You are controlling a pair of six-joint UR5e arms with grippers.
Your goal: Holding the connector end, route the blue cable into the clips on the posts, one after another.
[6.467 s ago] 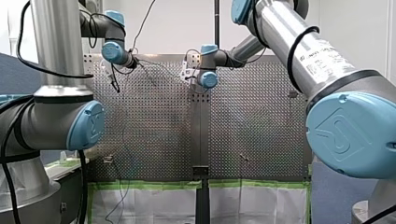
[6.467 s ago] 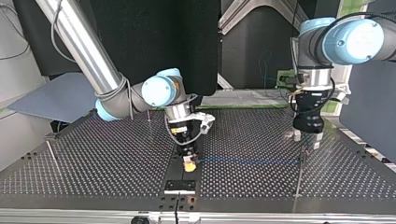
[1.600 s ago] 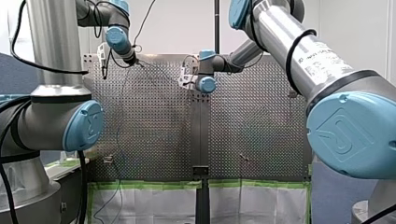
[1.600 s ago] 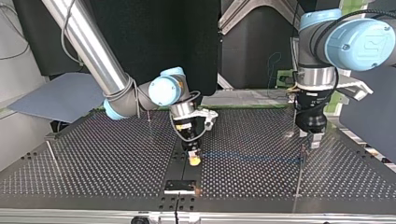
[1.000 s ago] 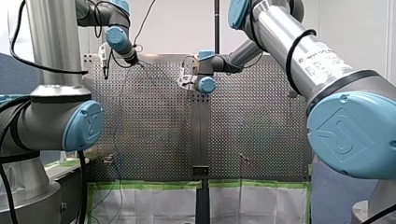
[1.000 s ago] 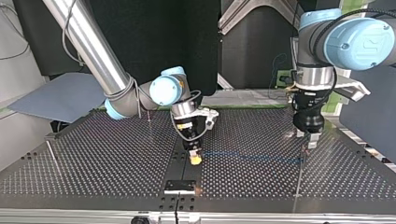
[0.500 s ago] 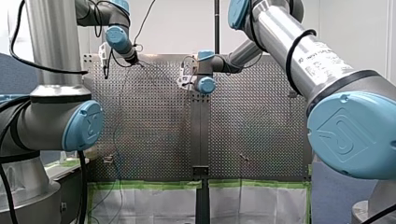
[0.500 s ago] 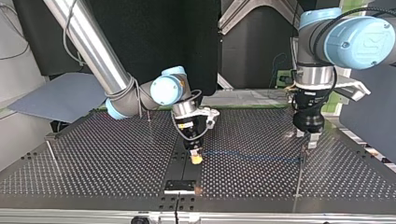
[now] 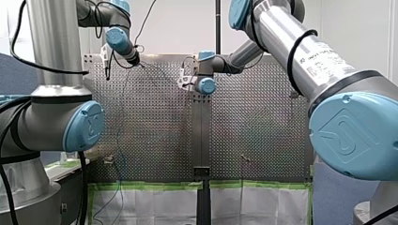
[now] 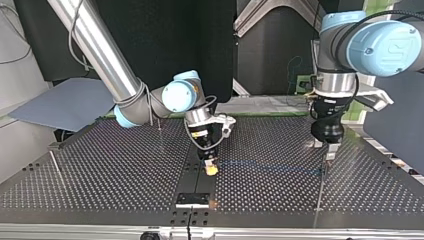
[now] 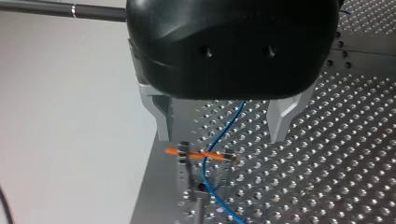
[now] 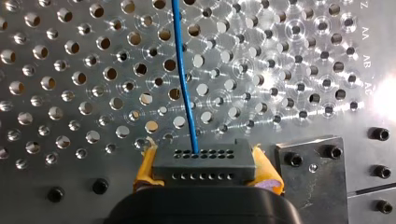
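Observation:
In the right wrist view my right gripper [image 12: 204, 173] is shut on a dark grey connector [image 12: 204, 161], with yellow pads [image 12: 145, 171] on either side of it. The blue cable [image 12: 184, 79] leaves the connector and runs ahead over the perforated plate. In the top view that gripper [image 10: 211, 167] hangs low near the table's middle, and the cable [image 10: 270, 167] stretches to a post [image 10: 322, 172] at the right. My left gripper [image 11: 222, 139] stands open above this post's orange-tipped clip [image 11: 201, 155]. The cable [image 11: 224, 130] crosses the clip between the metal fingers [image 11: 163, 116].
A thin post [image 10: 55, 164] stands at the top view's left edge and another [image 10: 159, 128] behind my right arm. A black plate [image 10: 192, 200] lies at the near edge of the table [image 10: 110, 185]. In the front view a small post [image 9: 244, 158] stands at the lower right.
My right gripper has edged slightly toward the top view's right with the connector. My left gripper has shifted a little over the post and is still open.

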